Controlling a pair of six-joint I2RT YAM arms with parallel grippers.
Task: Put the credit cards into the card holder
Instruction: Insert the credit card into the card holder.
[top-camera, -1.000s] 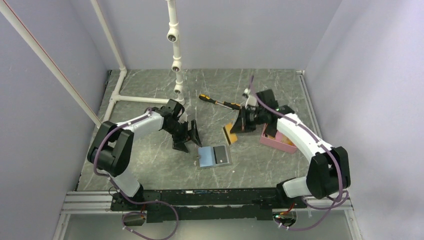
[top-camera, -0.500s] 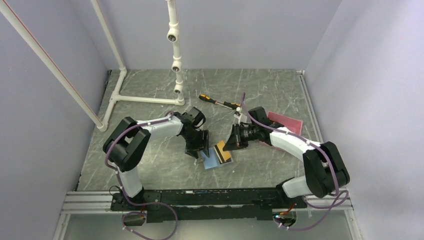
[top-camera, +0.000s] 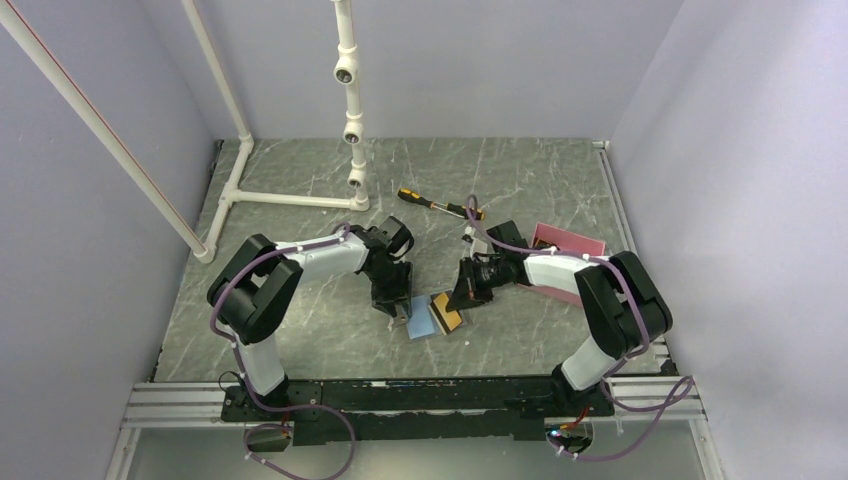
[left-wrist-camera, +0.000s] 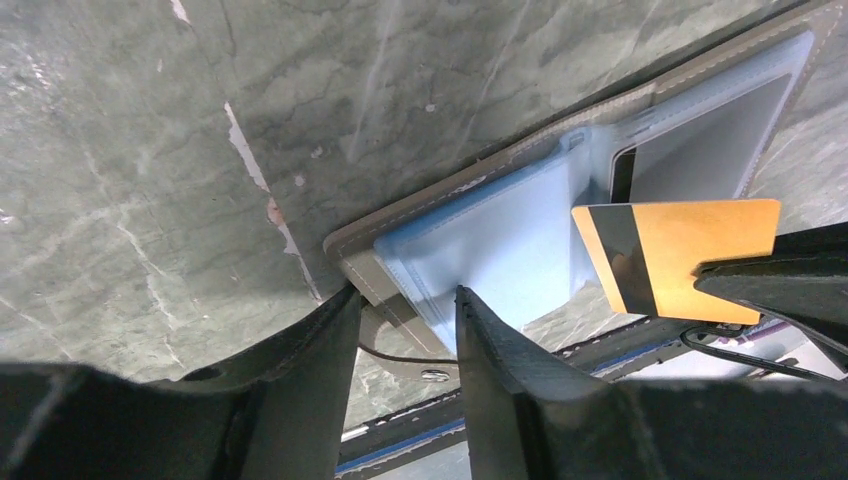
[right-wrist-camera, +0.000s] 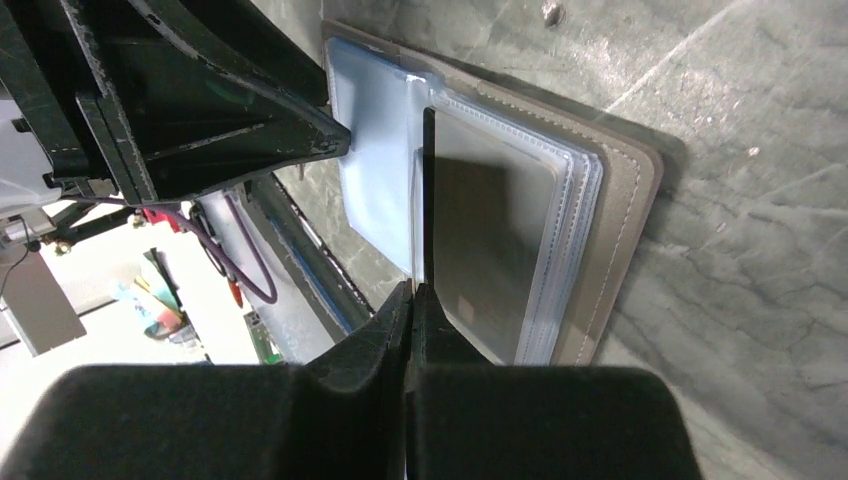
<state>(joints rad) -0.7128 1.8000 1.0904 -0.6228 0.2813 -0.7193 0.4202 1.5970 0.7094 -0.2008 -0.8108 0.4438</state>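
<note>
The card holder (top-camera: 424, 320) lies open on the table, grey outside (left-wrist-camera: 350, 250) and light blue inside (right-wrist-camera: 375, 170). A dark card (right-wrist-camera: 490, 240) shows behind its clear pocket. My left gripper (top-camera: 397, 305) stands open at the holder's left edge; its fingertips (left-wrist-camera: 470, 310) straddle the grey corner, midway point (left-wrist-camera: 405, 295). My right gripper (top-camera: 462, 297) is shut on an orange credit card (top-camera: 446, 312) with a dark stripe (left-wrist-camera: 680, 250). That card hangs just over the pocket side and is seen edge-on (right-wrist-camera: 428, 200) above the fingertips' meeting point (right-wrist-camera: 412, 287).
A pink tray (top-camera: 572, 245) sits behind the right arm. A black and yellow screwdriver (top-camera: 437, 203) lies further back. A white pipe frame (top-camera: 350, 120) stands at the back left. The table's near rail (top-camera: 420, 395) runs below the holder.
The right gripper carried the orange card from just behind the holder down to over it. The left gripper came down at the holder's left edge with its jaws narrowing; the holder turned slightly.
</note>
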